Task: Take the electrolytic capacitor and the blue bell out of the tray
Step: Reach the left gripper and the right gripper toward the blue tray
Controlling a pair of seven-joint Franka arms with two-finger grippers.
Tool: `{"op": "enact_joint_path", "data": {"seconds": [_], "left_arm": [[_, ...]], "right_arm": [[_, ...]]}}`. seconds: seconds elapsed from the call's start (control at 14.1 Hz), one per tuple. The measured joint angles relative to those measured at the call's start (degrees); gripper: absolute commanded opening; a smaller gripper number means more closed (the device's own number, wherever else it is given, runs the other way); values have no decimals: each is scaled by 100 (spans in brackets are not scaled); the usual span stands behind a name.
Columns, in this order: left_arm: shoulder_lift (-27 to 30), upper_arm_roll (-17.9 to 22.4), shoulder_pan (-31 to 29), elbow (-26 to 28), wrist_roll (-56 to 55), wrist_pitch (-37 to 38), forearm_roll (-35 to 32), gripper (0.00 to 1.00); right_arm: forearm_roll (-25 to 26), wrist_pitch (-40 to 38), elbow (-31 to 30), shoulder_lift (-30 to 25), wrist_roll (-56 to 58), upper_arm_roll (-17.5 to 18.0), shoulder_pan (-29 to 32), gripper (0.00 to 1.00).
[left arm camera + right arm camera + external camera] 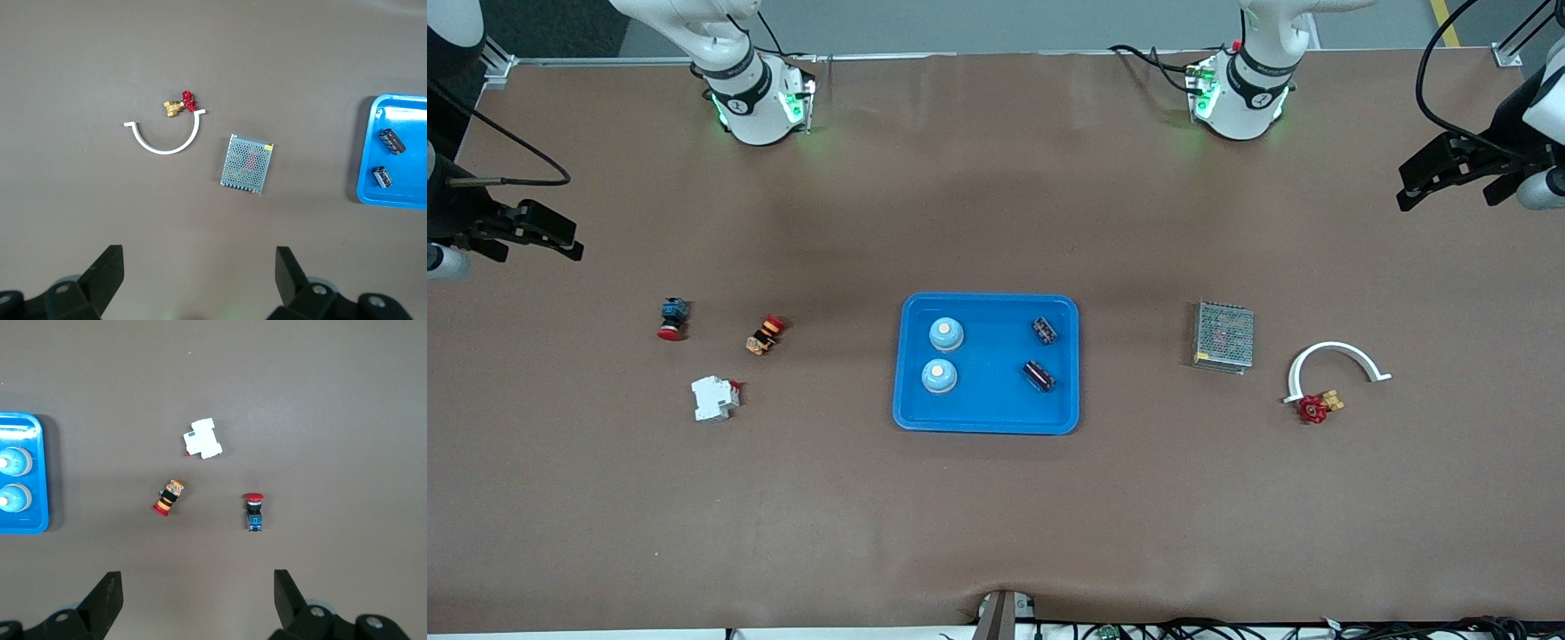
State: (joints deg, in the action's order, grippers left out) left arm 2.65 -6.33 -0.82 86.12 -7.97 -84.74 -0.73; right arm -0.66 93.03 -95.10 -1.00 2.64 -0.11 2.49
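4 parts sit in the tray point(987, 418) at center frame: 2 blue bells point(940, 376) toward the right arm's end, 2 capacitors point(1039, 375) toward the left arm's, so each arm likely gets its own side. Farther up, the right gripper point(560, 244) at the left edge and left gripper point(1418, 182) at the upper right wait, fingers spread wide, holding nothing.

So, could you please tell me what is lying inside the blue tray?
In the tray lie two blue bells toward the right arm's end and two capacitors toward the left arm's. Nothing covers them.
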Motion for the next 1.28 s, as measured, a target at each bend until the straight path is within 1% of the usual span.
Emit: {"op": "enact_joint_path", "data": {"seconds": [0.43, 0.78, 1.07, 1.28], "left_arm": [[-64, 0, 0, 13, 0, 53, 0, 100], [-566, -69, 114, 163, 16, 65, 0, 100], [-968, -330, 297, 273, -17, -20, 0, 100], [-1299, -609, 444, 335, -494, -272, 0, 100]], "right_arm": [[0, -1, 0, 0, 0, 0, 0, 100], [-6, 23, 65, -1, 10, 46, -40, 100], [-18, 22, 117, 0, 6, 105, -358, 100], [-56, 125, 115, 65, -442, 145, -876, 100]]}}
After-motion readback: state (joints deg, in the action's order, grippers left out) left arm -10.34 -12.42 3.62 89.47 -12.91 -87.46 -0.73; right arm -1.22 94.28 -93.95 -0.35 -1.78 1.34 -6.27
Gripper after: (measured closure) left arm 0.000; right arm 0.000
